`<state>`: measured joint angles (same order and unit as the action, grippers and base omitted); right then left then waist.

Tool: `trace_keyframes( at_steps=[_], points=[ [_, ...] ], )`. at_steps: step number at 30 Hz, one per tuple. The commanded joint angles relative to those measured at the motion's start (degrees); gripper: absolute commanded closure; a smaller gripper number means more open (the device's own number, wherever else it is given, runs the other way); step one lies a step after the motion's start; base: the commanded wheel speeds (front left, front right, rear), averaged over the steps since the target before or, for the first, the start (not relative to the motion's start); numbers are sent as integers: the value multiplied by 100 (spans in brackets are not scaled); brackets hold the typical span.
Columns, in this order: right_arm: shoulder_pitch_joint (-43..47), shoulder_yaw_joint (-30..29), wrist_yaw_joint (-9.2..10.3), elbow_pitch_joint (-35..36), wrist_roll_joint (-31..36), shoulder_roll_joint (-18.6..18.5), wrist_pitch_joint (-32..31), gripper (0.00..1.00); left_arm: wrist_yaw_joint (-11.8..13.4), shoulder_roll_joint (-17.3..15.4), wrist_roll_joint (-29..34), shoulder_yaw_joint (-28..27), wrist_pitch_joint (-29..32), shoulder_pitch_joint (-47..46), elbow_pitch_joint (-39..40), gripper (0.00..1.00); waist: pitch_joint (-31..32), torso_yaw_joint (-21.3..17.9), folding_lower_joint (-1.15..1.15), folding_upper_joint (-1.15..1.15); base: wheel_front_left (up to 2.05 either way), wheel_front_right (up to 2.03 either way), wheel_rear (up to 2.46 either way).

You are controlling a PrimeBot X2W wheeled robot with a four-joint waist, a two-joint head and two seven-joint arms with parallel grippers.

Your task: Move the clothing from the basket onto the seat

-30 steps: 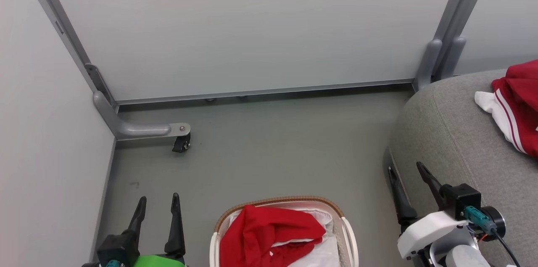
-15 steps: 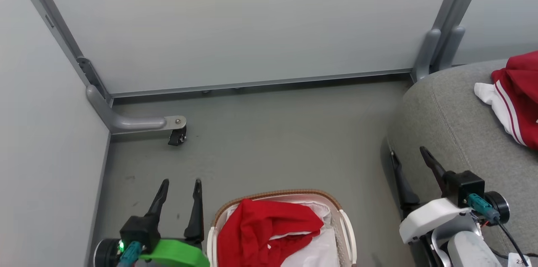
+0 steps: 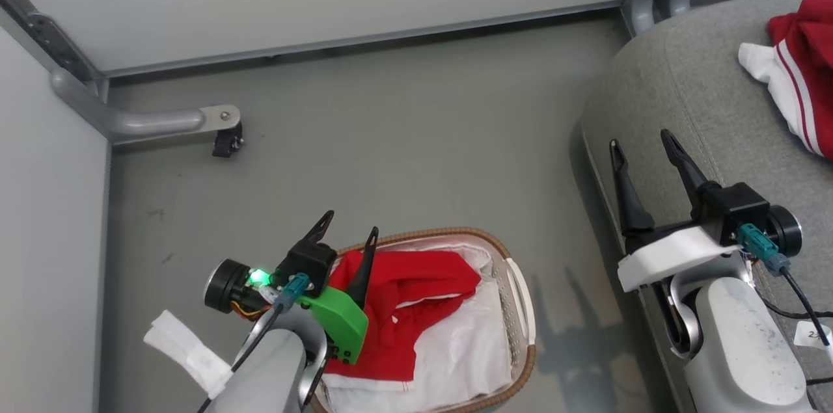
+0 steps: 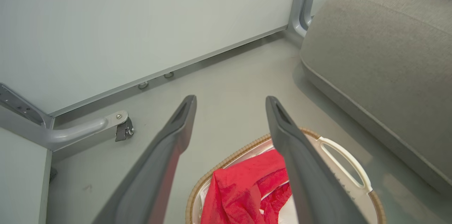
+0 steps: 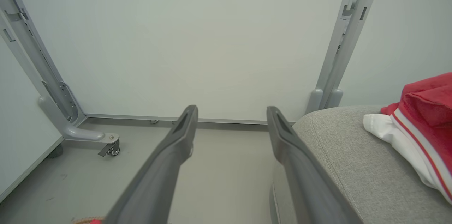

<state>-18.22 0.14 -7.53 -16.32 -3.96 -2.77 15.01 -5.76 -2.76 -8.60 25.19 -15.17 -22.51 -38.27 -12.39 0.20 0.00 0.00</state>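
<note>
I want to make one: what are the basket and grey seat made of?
The basket looks like glossy white plastic, with small holes and a brown woven rim, maybe rattan. The seat looks like matte grey woven fabric with stitched seams.

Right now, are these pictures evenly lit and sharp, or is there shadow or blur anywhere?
Head view: soft, even light, sharp; faint finger-shaped shadows lie on the floor right of the basket. Left wrist view: the fingers of the left gripper look smeared near the bottom edge. Right wrist view: no glare, seat weave crisp.
</note>
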Motion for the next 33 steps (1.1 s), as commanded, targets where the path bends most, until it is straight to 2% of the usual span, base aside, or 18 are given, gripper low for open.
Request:
trace_keyframes(
  at_steps=[1, 9, 15, 23, 33],
  points=[
    [-147, 7, 8, 52, 34, -20, 27, 0, -27, -23, 188, 154, 3, -314, -296, 0, -860, -527, 0, 0, 0, 0, 0],
    [-581, 222, 8, 214, -181, -18, 27, 0, -92, -35, 566, 658, 3, -1264, -1902, 0, -1827, -1033, 0, 0, 0, 0, 0],
    [-884, 457, 8, 342, -398, -16, 27, 0, -114, -79, 667, 834, 3, -1763, -2605, 0, -2373, -1343, 0, 0, 0, 0, 0],
    [-1149, 735, 7, 486, -669, -14, 27, 0, -61, -239, 935, 1152, 4, -2210, -3166, 0, -2813, -1599, 0, 0, 0, 0, 0],
    [-1290, 927, 7, 613, -921, -17, 26, 0, 103, -472, 1131, 1405, 6, -2681, -3379, 0, -3124, -1740, 0, 0, 0, 0, 0]
  ],
)
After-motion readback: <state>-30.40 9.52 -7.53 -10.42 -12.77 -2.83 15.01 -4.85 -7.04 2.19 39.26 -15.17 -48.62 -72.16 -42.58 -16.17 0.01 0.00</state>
